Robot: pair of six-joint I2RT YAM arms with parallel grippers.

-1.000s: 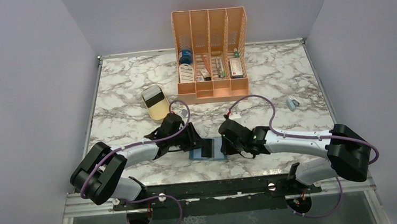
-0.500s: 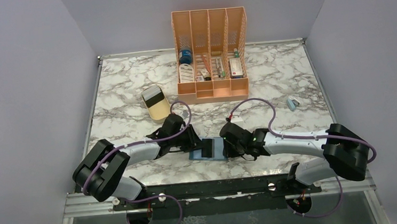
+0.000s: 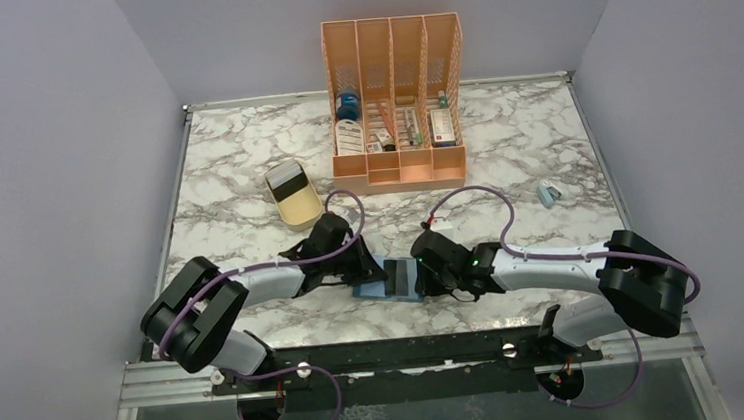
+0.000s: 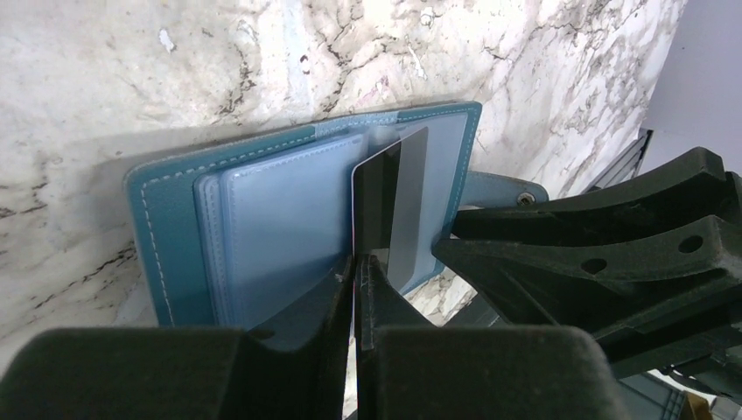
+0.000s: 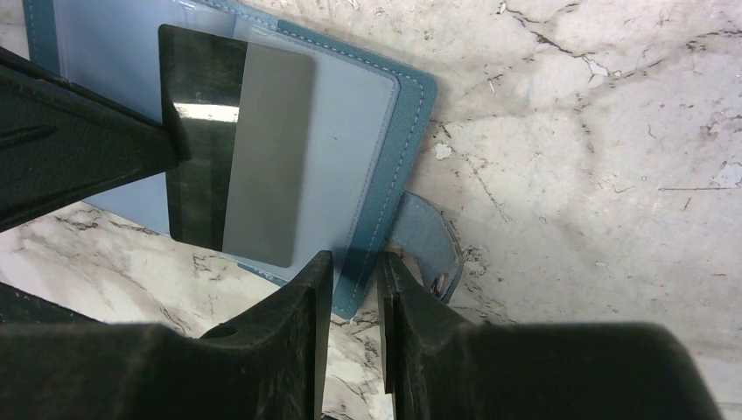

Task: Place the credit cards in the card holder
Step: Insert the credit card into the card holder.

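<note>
**Credit card [image 5: 236, 144] held at the open card holder [image 4: 262, 219]**

We see the card holder lying open on the marble table [image 3: 244, 160], near the front edge and between the two arms. The left gripper [image 4: 354, 262] has its jaws closed on the near edge of the credit card (one half is dark, the other grey). The card lies over the right clear page of the holder. Whether it is inside a pocket, we cannot tell. The right gripper [image 5: 354, 260] is part open at the edge of the cover, just beside the snap tab [image 5: 429, 245].
</note>
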